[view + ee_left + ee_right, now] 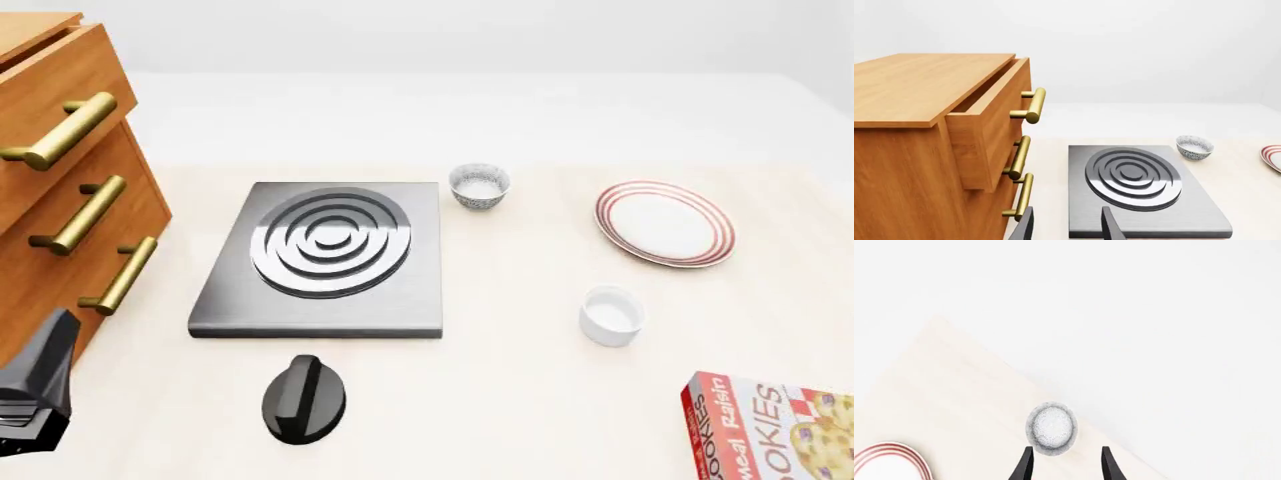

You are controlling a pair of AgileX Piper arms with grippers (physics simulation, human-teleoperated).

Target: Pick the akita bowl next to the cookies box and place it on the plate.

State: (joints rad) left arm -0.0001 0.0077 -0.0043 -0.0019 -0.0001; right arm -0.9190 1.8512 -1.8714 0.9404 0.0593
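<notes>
Grey-speckled akita bowl (1052, 428) sits by the table (954, 390) edge, before the empty, wide-spread right tool (1066, 465).

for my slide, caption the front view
Stove, speckled bowl, plate, white cup and cookies box on a table.

In the front view the plate (609, 222) has bare table all round its rim. The white cup (611, 315) at its 7 o'clock, a speckled bowl (479, 186) at 9 and the cookies box (767, 425) at 5 all stand apart from it. The stove slab (320, 255) and the drawer cabinet (40, 85), with its brass handles (60, 132) jutting out, crowd the table's 9 o'clock side.
</notes>
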